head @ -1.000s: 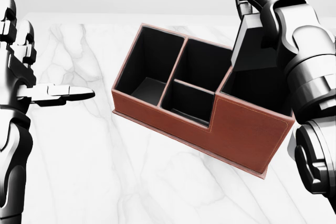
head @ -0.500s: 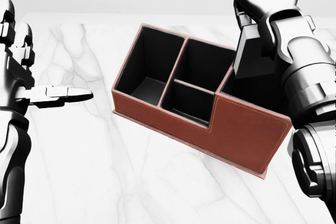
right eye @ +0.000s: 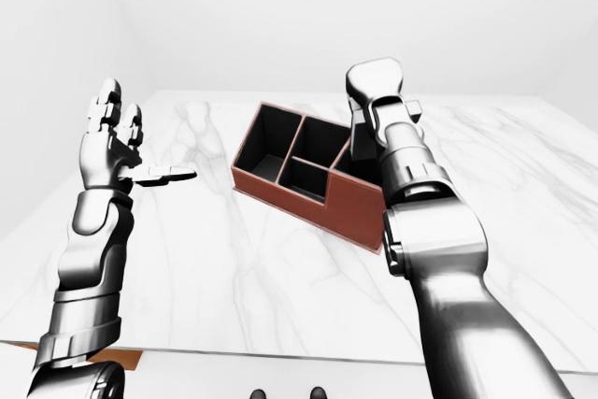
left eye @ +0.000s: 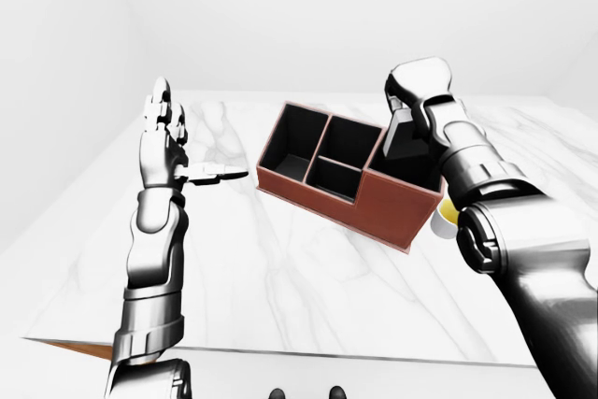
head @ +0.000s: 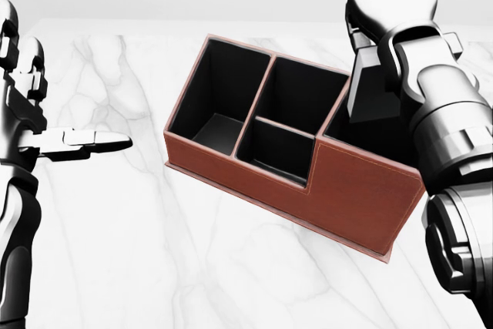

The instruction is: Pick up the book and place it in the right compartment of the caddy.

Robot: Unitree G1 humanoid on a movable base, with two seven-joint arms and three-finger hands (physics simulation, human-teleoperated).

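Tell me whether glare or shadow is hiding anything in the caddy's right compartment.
Head view: no glare or blur; the red-brown leather caddy has a black right compartment, and the dark grey book blends into it. Left-eye view: sharp, evenly lit; the right hand covers the book's top.

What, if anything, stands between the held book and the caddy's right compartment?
Nothing visible. The right hand holds the dark book directly over the right compartment of the caddy, whose open top is unobstructed.
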